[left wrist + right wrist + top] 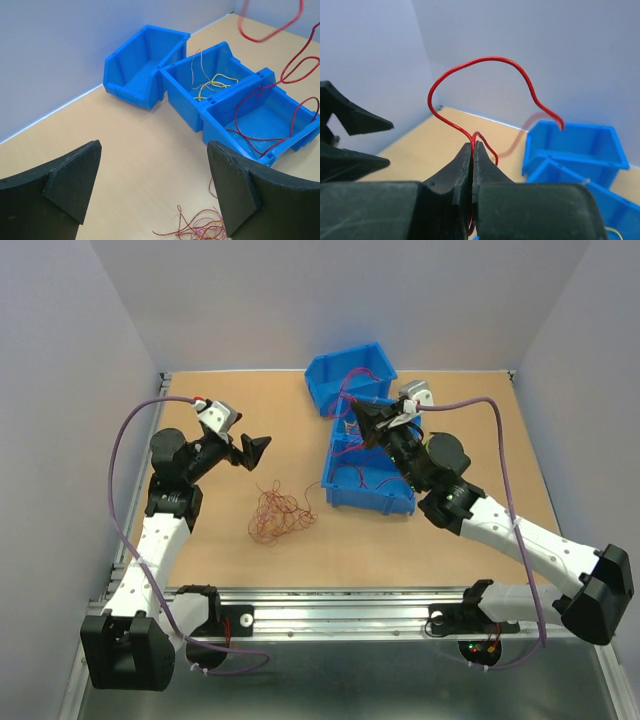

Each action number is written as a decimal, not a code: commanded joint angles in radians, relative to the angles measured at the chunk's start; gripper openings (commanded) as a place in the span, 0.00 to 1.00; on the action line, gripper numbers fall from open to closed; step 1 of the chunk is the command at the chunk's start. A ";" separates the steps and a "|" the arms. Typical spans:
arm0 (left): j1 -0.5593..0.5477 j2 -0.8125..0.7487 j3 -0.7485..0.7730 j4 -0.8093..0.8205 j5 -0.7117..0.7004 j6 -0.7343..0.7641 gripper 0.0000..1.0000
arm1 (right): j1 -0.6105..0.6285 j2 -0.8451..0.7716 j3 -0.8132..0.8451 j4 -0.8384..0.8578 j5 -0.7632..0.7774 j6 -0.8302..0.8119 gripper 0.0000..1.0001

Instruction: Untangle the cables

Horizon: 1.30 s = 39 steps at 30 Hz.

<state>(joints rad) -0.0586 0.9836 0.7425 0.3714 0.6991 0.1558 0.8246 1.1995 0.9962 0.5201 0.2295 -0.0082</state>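
A tangle of thin red and orange cables [279,514] lies on the table in front of the left arm. Its top edge shows low in the left wrist view [202,229]. My left gripper [252,451] hangs open above and behind the tangle, and nothing is between its fingers [155,148]. My right gripper [354,413] is held over the blue bins and is shut on a single red cable [485,60]. That cable loops up out of the jaws [473,145]. Its free loops hang at the upper right of the left wrist view [272,34].
A two-part blue bin [345,495] holds red cables [270,125] in its near part and yellow cables [216,85] in its far part. A second blue bin [350,372] stands upright at the back wall. Walls close in the table on three sides.
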 commanded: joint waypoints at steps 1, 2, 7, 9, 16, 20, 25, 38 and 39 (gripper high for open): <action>0.003 -0.005 -0.006 0.055 0.037 0.014 0.99 | -0.002 -0.081 -0.083 -0.088 0.108 0.005 0.00; 0.003 -0.003 -0.006 0.055 0.040 0.016 0.99 | -0.004 -0.092 -0.099 -0.089 0.117 0.005 0.00; 0.003 0.003 -0.005 0.055 0.054 0.022 0.99 | -0.031 -0.121 -0.183 -0.092 0.130 0.036 0.00; 0.003 0.007 -0.006 0.055 0.056 0.021 0.99 | -0.067 -0.118 -0.200 -0.112 0.091 0.053 0.01; 0.003 0.021 0.000 0.047 0.065 0.030 0.99 | -0.242 -0.054 -0.252 -0.186 -0.199 0.214 0.01; 0.003 0.023 0.003 0.041 0.071 0.031 0.99 | -0.255 0.029 -0.223 -0.310 -0.307 0.218 0.01; 0.003 0.027 0.008 0.035 0.083 0.037 0.99 | -0.295 0.176 -0.081 -0.488 -0.392 0.154 0.04; 0.003 0.050 0.014 0.003 0.102 0.071 0.99 | -0.354 0.564 0.250 -0.753 -0.469 0.039 0.05; 0.003 0.053 0.015 0.001 0.100 0.073 0.99 | -0.354 0.587 0.269 -0.768 -0.476 0.030 0.05</action>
<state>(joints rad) -0.0582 1.0344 0.7425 0.3470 0.7704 0.2089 0.4664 1.6958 1.1404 -0.1570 -0.2199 0.0784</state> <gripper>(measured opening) 0.986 0.055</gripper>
